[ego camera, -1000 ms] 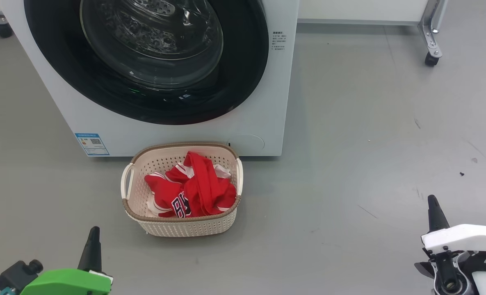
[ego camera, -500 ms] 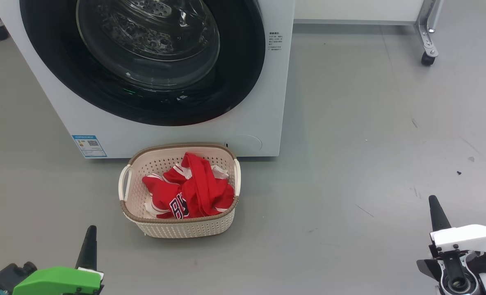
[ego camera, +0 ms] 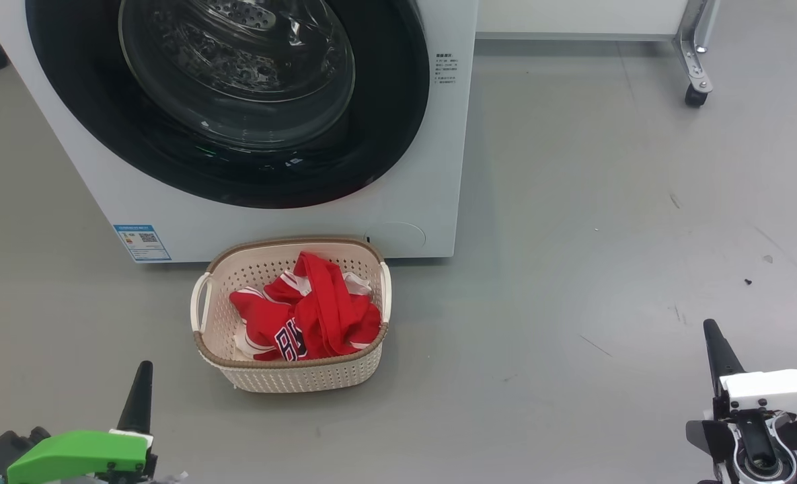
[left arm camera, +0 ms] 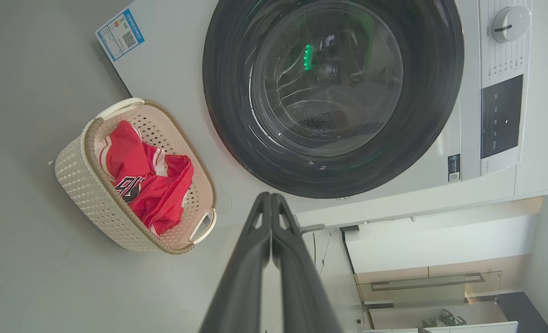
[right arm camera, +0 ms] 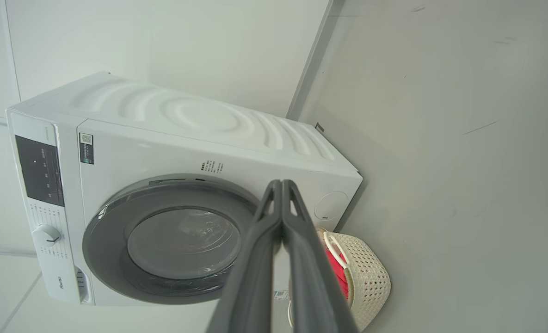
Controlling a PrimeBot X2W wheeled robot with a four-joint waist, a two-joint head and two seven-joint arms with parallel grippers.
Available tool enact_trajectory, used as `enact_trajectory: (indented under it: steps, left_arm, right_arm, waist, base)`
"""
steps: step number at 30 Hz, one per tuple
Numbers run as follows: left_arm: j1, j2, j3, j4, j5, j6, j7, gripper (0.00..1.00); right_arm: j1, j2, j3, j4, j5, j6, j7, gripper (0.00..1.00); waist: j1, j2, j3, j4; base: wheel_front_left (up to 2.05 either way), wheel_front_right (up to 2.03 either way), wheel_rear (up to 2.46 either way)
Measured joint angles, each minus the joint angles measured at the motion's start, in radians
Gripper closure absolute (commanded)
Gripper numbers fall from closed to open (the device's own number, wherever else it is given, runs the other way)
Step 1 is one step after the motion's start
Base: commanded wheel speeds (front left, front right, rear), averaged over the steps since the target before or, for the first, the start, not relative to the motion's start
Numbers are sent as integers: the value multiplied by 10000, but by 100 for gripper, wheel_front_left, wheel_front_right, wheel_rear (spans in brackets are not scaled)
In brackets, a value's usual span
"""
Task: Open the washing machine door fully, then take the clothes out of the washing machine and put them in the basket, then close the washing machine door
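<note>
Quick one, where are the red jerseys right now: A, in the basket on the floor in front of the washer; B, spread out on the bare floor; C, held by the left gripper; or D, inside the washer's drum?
A: the clothes lie bunched inside the basket, which stands on the floor right in front of the washing machine, whose door is shut.

Scuffed grey floor [ego camera: 573, 202], plain white wall [right arm camera: 163, 46], metal frame leg [ego camera: 693, 60] on castor [ego camera: 693, 96]
</note>
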Motion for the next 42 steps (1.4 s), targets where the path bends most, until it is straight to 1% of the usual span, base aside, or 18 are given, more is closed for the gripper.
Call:
enact_trajectory:
  steps: [5, 7, 18, 22, 42]
  left_arm:
    - [-60, 2, 109, -2, -533, -2, 125, 100]
    - [-91, 2, 159, 0, -673, -2, 178, 100]
    - [-185, 4, 313, -6, -1793, -2, 443, 100]
    - [-268, 6, 383, -10, -2029, -2, 527, 100]
    - [-305, 6, 435, -10, -2029, -2, 556, 100]
  right_arm:
    - [-12, 58, -73, -8, 533, 15, 98, 100]
    - [-17, 69, -100, -17, 721, 77, 165, 100]
    - [-51, 144, -290, -46, 1900, 105, 451, 100]
    - [-59, 148, -353, -59, 2282, 119, 523, 100]
    - [-135, 153, -349, -107, 2297, 169, 523, 100]
  waist:
    - [0, 0, -7, -33]
    - [0, 0, -10, -45]
    - [0, 0, -25, -116]
    - [0, 0, -30, -135]
    - [0, 0, -29, -134]
  base:
    - [0, 0, 0]
    - [0, 0, 0]
    - [0, 0, 0]
    - [0, 0, 0]
    - [0, 0, 0]
